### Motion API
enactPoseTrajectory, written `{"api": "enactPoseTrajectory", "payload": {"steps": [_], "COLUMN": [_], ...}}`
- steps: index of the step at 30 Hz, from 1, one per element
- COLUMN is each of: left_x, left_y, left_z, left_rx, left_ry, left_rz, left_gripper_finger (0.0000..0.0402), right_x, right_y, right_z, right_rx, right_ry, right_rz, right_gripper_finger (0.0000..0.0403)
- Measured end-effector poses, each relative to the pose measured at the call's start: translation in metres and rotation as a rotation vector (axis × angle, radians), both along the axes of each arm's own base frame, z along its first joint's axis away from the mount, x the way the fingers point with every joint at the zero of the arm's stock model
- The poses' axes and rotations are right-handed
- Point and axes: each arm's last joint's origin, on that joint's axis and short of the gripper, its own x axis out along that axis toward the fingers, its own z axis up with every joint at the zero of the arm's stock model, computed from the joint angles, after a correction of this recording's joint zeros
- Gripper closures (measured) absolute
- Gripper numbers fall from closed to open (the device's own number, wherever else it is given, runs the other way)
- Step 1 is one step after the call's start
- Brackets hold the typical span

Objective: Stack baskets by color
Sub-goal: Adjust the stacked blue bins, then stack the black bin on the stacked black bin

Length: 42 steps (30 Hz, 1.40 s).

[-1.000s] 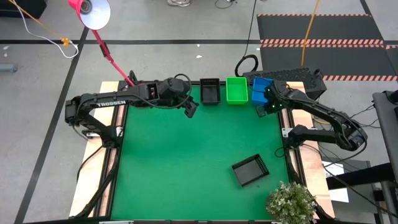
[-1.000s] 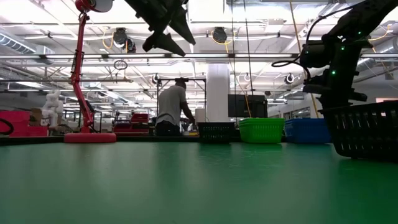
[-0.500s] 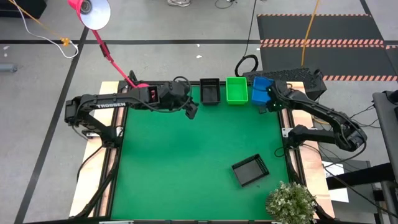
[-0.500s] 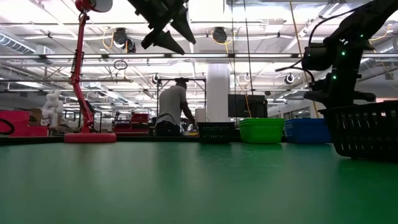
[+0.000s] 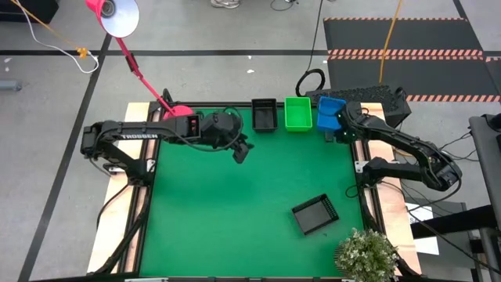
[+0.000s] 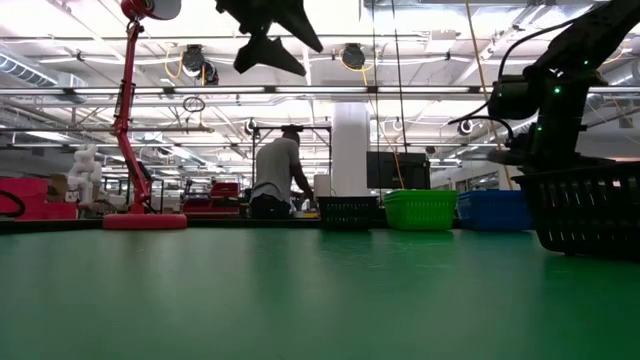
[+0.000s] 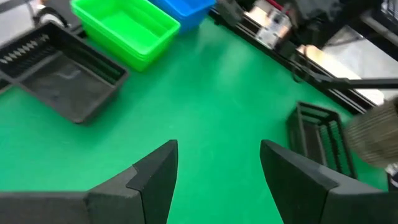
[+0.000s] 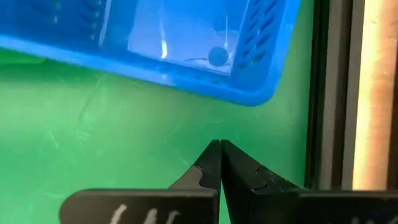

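Three baskets stand in a row at the table's far edge: black [image 5: 264, 114], green [image 5: 298, 113] and blue [image 5: 329, 114]. The green one looks like a stack of more than one [image 7: 124, 31]. A lone black basket [image 5: 315, 214] lies near the right front and also shows in the left wrist view [image 7: 320, 140]. My left gripper [image 5: 243, 149] hangs open above the mat, left of the row, with nothing between its fingers [image 7: 217, 168]. My right gripper [image 8: 219, 149] is shut and empty, over bare mat just on the near side of the blue basket [image 8: 174, 43].
A pink lamp base [image 5: 178, 112] stands at the far left corner, its arm reaching up to the lamp head [image 5: 113, 14]. A potted plant [image 5: 366, 252] sits at the near right corner. The mat's middle and left [image 5: 211, 211] are bare. A person stands far behind the table [image 6: 278, 172].
My left gripper has swung a little toward the table's near edge, staying open and high above the mat. My right gripper has rolled about its own axis beside the blue basket, staying shut. No basket has moved.
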Motion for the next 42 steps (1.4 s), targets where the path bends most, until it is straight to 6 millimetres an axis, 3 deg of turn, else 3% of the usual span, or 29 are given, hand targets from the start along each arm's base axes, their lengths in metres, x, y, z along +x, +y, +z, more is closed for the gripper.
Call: {"api": "enactPoseTrajectory", "payload": {"steps": [9,16,20,28,35,42], "left_x": [0.002,0.003,0.003,0.003,0.004,0.017], "left_y": [-0.023,-0.029,-0.029,-0.032,-0.048,-0.072], "left_z": [0.0,0.0,0.0,0.0,0.003,0.034], "left_rx": [-0.02,-0.025,-0.024,-0.027,0.06,0.16], "left_ry": [-0.002,-0.001,0.0,0.0,-0.01,-0.044], "left_rz": [-0.063,-0.079,-0.08,-0.093,-0.21,-0.254], "left_gripper_finger": [0.0174,0.0174,0.0174,0.0174,0.0174,0.0174], "right_x": [0.004,-0.001,0.001,-0.007,-0.014,-0.012], "right_y": [-0.015,-0.016,-0.013,0.024,0.064,0.082], "right_z": [0.004,0.003,0.008,0.031,0.044,0.078], "right_rx": [-0.118,-0.126,-0.126,-0.078,0.063,-0.003], "right_ry": [-0.091,-0.026,-0.105,-0.205,-0.392,-0.455], "right_rz": [-0.089,-0.098,-0.07,-0.074,0.025,0.217], "right_gripper_finger": [0.0403,0.0403,0.0403,0.0403,0.0403,0.0403]}}
